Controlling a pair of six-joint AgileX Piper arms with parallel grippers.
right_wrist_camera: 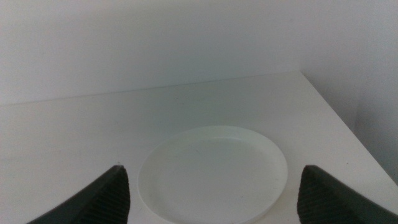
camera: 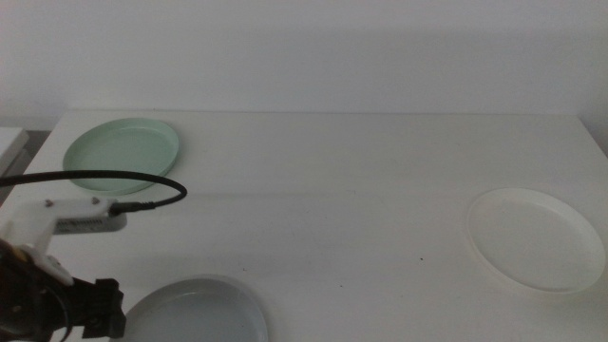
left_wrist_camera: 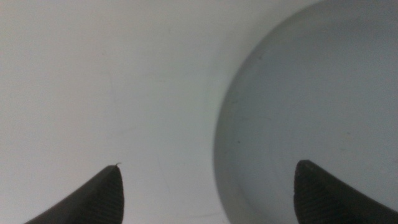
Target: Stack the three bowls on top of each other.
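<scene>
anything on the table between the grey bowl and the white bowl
No, the stretch between the grey bowl and the white bowl is bare white table, apart from a tiny dark speck. The middle view shows this.

mint green bowl, grey bowl, white bowl, all plain; white table; jaws apparently black.

A white table fills most of the scene, its far edge running straight across in front of a plain, pale wall. Soft, even light falls across the matte tabletop, casting only faint shadows. At the left edge, beyond the table's corner, a sliver of another white surface shows above a darker strip.
</scene>
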